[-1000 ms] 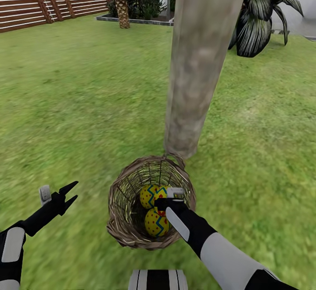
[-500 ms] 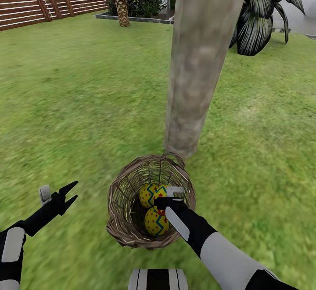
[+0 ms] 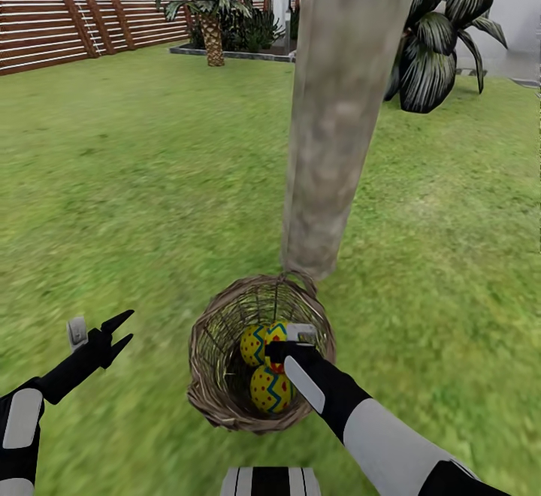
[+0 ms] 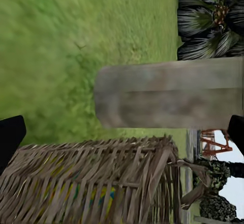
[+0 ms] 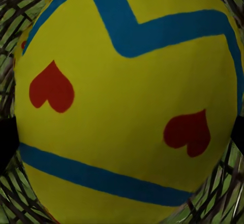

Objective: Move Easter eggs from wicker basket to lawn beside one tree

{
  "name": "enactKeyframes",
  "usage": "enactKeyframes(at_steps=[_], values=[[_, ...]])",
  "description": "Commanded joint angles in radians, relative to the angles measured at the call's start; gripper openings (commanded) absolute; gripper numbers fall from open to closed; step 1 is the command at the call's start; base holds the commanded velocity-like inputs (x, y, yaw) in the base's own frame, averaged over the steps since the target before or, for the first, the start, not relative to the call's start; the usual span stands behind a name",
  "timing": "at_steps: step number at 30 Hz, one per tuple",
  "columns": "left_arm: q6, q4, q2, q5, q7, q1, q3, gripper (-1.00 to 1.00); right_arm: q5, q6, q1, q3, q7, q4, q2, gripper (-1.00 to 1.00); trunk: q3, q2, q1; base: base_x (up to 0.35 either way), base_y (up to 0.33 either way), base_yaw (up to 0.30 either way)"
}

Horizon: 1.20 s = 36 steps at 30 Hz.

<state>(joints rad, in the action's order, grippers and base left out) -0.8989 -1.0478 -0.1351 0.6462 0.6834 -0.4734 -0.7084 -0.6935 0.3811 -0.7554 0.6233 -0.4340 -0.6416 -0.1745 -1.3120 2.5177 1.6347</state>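
The wicker basket stands on the lawn right at the foot of the tree. Three Easter eggs show inside it, two upper eggs and a lower egg. My right gripper reaches down into the basket against the right upper egg. In the right wrist view that egg sits very close between the fingers, which stand wide apart on either side. My left gripper hangs open over the grass left of the basket.
A brown slat fence runs along the back left. A small palm and a striped broad-leaved plant stand at the back. Open grass spreads left and right of the trunk.
The head view has tilted up a little, so the far garden sits lower in the picture. The basket appears a touch lower. Both arms keep their places.
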Motion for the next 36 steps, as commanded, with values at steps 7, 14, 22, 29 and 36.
enactKeyframes(at_steps=[7, 14, 22, 29, 36], values=[[-0.005, 0.0, 0.0, -0.002, 0.004, -0.001, -0.002, 1.0, -0.004, 0.005, 0.004, 0.004, -0.008, -0.007, 0.0, -1.0, 0.026, -0.001, -0.003, 0.0, 0.0, 0.0], [-0.005, 0.028, 0.001, -0.003, 0.004, -0.001, 0.003, 1.0, -0.004, 0.006, 0.012, 0.007, 0.013, -0.009, 0.0, -1.0, 0.054, -0.003, -0.006, 0.0, 0.0, 0.0], [-0.005, 0.029, 0.0, -0.002, 0.004, -0.001, 0.002, 1.0, -0.004, 0.034, 0.014, 0.041, 0.085, -0.009, 0.0, -1.0, 0.084, -0.005, -0.01, 0.0, 0.0, 0.0], [-0.007, 0.032, 0.0, -0.002, 0.0, -0.001, 0.001, 1.0, -0.005, 0.035, 0.013, 0.044, 0.086, -0.01, 0.0, -1.0, 0.112, -0.007, -0.013, 0.0, 0.0, 0.0], [-0.009, 0.03, -0.003, -0.009, -0.015, -0.003, 0.004, 1.0, -0.006, 0.035, 0.016, 0.044, 0.086, -0.009, 0.0, -1.0, 0.139, -0.008, -0.016, 0.0, 0.0, 0.0]])
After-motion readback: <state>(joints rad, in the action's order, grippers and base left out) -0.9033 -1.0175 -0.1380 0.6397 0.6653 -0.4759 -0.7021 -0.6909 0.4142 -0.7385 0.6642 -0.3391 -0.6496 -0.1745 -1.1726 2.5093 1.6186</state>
